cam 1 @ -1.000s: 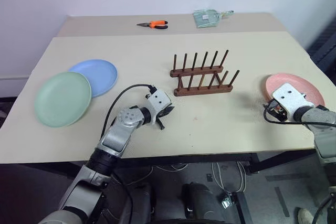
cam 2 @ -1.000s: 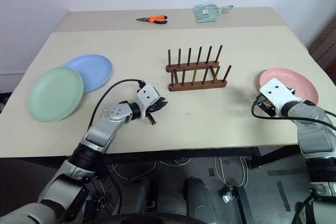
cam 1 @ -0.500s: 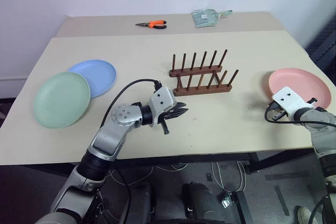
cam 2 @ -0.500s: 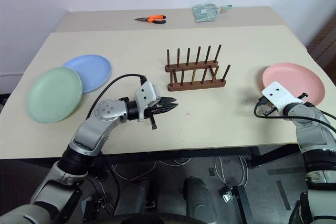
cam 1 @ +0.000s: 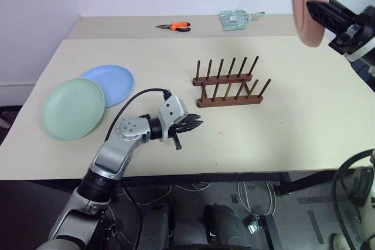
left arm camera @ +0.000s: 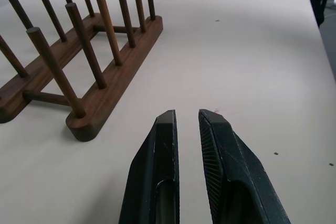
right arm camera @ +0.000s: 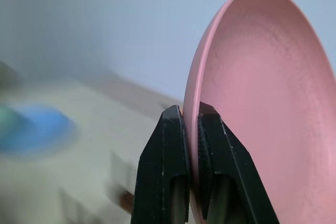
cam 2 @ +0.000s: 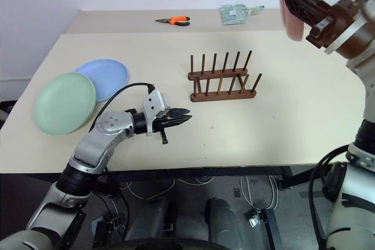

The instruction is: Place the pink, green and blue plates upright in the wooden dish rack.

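two grippers: right gripper (right arm camera: 190,129) pinching pink plate (right arm camera: 257,103) rim; left gripper (left arm camera: 187,124) fingers nearly together, empty.

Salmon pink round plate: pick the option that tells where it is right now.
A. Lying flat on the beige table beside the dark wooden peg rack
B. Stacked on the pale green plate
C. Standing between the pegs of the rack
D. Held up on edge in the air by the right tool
D: the salmon pink round plate stands on edge above the table, its rim pinched in the right tool, while the dark wooden peg rack holds nothing.
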Controlling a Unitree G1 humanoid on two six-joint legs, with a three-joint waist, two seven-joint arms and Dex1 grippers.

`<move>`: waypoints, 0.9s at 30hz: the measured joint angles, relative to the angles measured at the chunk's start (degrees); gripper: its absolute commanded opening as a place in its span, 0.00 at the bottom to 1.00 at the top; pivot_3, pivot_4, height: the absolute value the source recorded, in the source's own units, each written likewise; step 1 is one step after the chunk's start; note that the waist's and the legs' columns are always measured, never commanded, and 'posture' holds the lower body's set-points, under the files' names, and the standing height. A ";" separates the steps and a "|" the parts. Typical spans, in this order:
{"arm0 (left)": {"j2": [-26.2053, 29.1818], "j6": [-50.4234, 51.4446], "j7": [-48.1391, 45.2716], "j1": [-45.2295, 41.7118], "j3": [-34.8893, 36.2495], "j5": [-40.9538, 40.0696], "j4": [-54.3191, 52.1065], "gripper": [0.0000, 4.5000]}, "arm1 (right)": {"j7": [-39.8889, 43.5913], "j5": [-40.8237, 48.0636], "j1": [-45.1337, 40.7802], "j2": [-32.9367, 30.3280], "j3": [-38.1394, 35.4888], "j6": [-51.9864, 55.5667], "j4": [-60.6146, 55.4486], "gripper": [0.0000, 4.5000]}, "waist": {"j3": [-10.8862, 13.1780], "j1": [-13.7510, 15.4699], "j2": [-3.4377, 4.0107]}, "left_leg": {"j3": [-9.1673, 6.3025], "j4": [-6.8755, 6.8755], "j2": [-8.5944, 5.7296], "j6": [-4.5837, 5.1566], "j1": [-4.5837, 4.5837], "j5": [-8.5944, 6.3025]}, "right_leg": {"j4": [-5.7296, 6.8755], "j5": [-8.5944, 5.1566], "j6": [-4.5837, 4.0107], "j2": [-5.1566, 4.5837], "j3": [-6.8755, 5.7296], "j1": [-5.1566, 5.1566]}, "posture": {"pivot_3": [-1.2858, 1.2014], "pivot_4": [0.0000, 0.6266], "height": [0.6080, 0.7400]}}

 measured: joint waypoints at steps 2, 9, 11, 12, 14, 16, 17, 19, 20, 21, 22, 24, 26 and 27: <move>-0.07 -0.04 0.38 0.00 0.01 -0.02 0.00 0.15 | -0.20 1.97 -0.04 1.60 0.54 3.06 1.92 0.01 | 0.00 0.07 0.02 | 0.02 -0.01 -0.01 0.00 -0.06 0.00 | 0.02 0.00 -0.01 -0.05 0.01 -0.10 | 0.52 0.24 1.00; -0.06 -0.04 1.69 0.72 0.02 -0.03 -0.21 0.15 | -1.76 3.15 -2.16 4.91 1.08 6.70 8.22 0.01 | 0.00 -0.03 0.06 | 0.03 -0.10 -0.01 -0.01 -0.17 0.00 | 0.03 0.00 -0.01 -0.05 0.01 -0.30 | 0.52 0.24 1.00; 0.01 -0.04 1.79 0.84 0.02 -0.04 -0.29 0.15 | -2.10 3.38 -3.03 5.55 1.11 7.47 9.51 0.01 | 0.00 -0.12 0.06 | 0.03 -0.10 -0.01 -0.01 -0.17 0.00 | 0.03 0.00 -0.01 -0.05 0.01 -0.30 | 0.52 0.24 1.00; 0.06 -0.04 1.86 0.91 0.03 -0.04 -0.38 0.15 | -2.41 3.61 -3.66 6.02 1.10 7.95 10.63 0.01 | 0.00 -0.17 0.06 | 0.03 -0.10 -0.01 -0.01 -0.17 0.00 | 0.03 0.00 -0.01 -0.06 0.02 -0.30 | 0.52 0.24 1.00; 0.02 -0.04 1.89 1.00 0.02 -0.10 -0.70 0.15 | -3.21 3.61 -4.37 6.59 1.11 8.60 12.86 0.01 | 0.00 -0.10 0.06 | 0.04 -0.10 -0.01 -0.01 -0.17 0.00 | 0.03 0.00 -0.02 -0.07 0.01 -0.30 | 0.52 0.24 1.00; 0.04 -0.03 1.92 1.03 0.02 -0.11 -0.70 0.15 | -3.62 3.26 -4.38 6.69 1.18 8.65 14.96 0.01 | 0.00 -0.01 0.06 | 0.04 -0.11 -0.01 -0.02 -0.19 0.00 | 0.00 0.00 -0.02 -0.08 0.01 -0.31 | 0.52 0.24 1.00; 0.04 -0.03 1.92 1.03 0.02 -0.15 -0.70 0.15 | -3.75 3.01 -4.39 6.75 1.19 8.66 15.72 0.01 | 0.00 -0.02 0.06 | 0.05 -0.11 -0.02 -0.01 -0.21 0.00 | 0.00 0.00 -0.02 -0.08 0.02 -0.32 | 0.52 0.24 1.00; -0.10 0.01 1.88 1.03 0.04 -0.35 -0.73 0.15 | -4.12 2.87 -4.56 6.87 1.19 8.68 17.71 0.01 | 0.00 -0.09 0.06 | 0.05 -0.12 -0.02 -0.02 -0.21 0.00 | 0.00 0.00 -0.02 -0.08 0.02 -0.33 | 0.52 0.24 1.00; -0.16 0.05 1.81 1.03 0.08 -0.80 -0.79 0.15 | -4.36 2.53 -4.89 6.94 1.20 8.67 18.95 0.01 | 0.00 -0.15 0.06 | 0.05 -0.12 -0.02 -0.02 -0.21 0.00 | 0.01 0.00 -0.02 -0.08 0.02 -0.33 | 0.52 0.24 1.00; -0.20 0.13 1.71 1.04 0.15 -1.33 -1.14 0.15 | -4.56 1.88 -5.35 6.95 1.22 8.60 20.43 0.01 | 0.00 -0.21 0.07 | 0.05 -0.12 -0.02 -0.02 -0.21 0.00 | 0.01 0.00 -0.02 -0.08 0.02 -0.33 | 0.52 0.24 1.00; -0.21 0.14 1.66 1.04 0.21 -1.48 -1.69 0.15 | -4.69 1.58 -5.57 6.96 1.25 8.54 21.38 0.01 | 0.00 -0.24 0.07 | 0.05 -0.13 -0.02 -0.02 -0.21 0.00 | 0.01 0.00 -0.02 -0.08 0.01 -0.34 | 0.52 0.24 1.00; -0.16 0.14 1.64 1.04 0.42 -1.82 -2.25 0.15 | -4.58 1.28 -6.16 6.99 1.28 8.54 23.11 0.08 | 0.01 -0.29 0.08 | 0.06 -0.15 -0.02 -0.02 -0.21 0.00 | 0.00 0.00 -0.02 -0.08 0.02 -0.34 | 0.52 0.24 1.00; -0.07 0.16 1.66 1.04 0.59 -2.15 -2.31 0.15 | -4.26 1.27 -6.68 6.99 1.18 8.54 24.18 0.21 | 0.01 -0.29 0.08 | 0.06 -0.15 -0.02 -0.02 -0.21 0.00 | 0.00 0.00 -0.02 -0.08 0.01 -0.34 | 0.52 0.24 1.00; -0.02 0.20 1.67 1.04 0.61 -2.26 -2.31 0.15 | -4.23 1.26 -6.89 7.00 1.17 8.48 24.48 0.32 | 0.01 -0.29 0.08 | 0.06 -0.15 -0.02 -0.02 -0.21 0.00 | 0.00 0.00 -0.02 -0.08 0.02 -0.34 | 0.52 0.24 1.00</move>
